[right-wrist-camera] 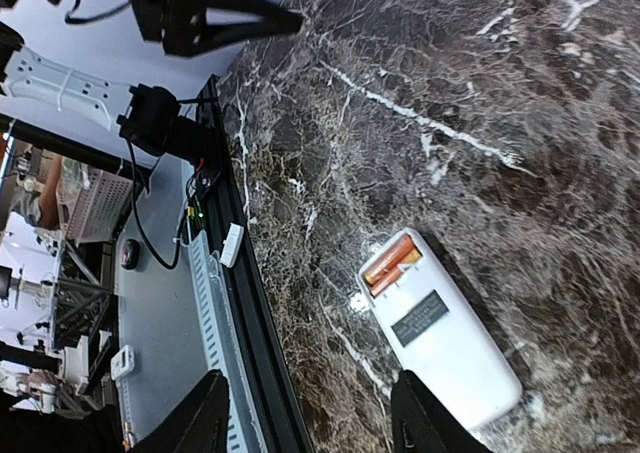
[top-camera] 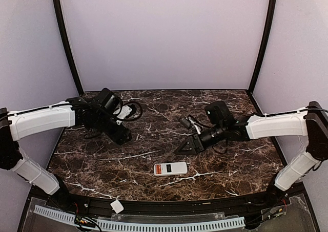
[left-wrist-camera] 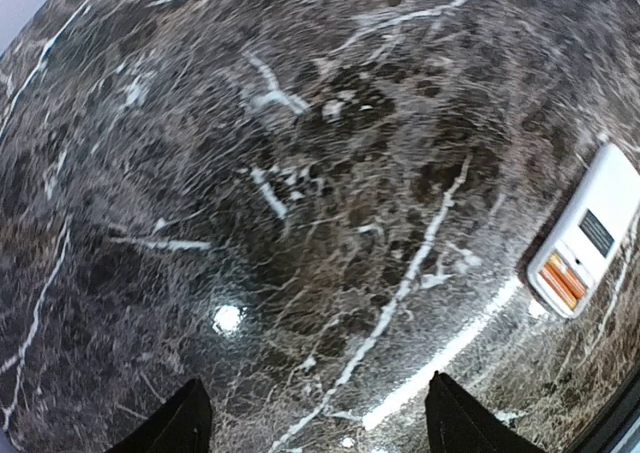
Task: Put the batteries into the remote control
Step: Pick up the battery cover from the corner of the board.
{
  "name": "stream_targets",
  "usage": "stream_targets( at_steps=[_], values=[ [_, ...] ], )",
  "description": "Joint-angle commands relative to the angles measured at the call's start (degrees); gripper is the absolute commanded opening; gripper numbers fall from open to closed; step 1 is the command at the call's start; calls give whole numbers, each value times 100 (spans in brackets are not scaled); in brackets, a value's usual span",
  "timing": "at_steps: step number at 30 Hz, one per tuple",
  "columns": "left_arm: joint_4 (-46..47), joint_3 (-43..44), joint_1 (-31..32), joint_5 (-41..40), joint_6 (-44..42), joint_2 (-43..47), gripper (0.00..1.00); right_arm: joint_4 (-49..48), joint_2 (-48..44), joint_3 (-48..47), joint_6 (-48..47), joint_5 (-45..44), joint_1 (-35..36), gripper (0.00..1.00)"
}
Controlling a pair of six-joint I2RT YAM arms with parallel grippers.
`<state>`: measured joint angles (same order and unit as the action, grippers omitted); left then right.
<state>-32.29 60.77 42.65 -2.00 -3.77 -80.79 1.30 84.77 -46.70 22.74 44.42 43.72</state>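
Top external view: we see the remote control (top-camera: 170,168) low centre on the worktop (top-camera: 128,160), apart from both arms, nearer the right jaws. Left jaws and right jaws gape, gripping nothing. The wrist views show us more plainly the batteries (right-wrist-camera: 392,263) side by side in its upturned white back.

The left arm (top-camera: 41,120) and the right arm (top-camera: 277,125) are extended inward from opposite sides, elbows bent. The left claw (top-camera: 123,136) is angled downward, its fingers (left-wrist-camera: 180,423) spread, nothing gripped. The right claw (top-camera: 185,148) is tilted toward the middle, fingers (right-wrist-camera: 430,418) parted and empty.
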Motion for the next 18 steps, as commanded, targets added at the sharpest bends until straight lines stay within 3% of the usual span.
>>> stream_targets(
  at_steps=[1,9,18],
  values=[
    [-519,234,-408,-471,1170,-226,74,296,757,-931,-195,-1067,1006,51],
    [-619,251,-762,-560,1726,-351,74,1286,2224,-2917,-614,-1744,2270,39],
    [-433,91,-899,-522,1722,-170,74,2346,3466,-4438,-1174,-2189,3137,38]
  ],
)
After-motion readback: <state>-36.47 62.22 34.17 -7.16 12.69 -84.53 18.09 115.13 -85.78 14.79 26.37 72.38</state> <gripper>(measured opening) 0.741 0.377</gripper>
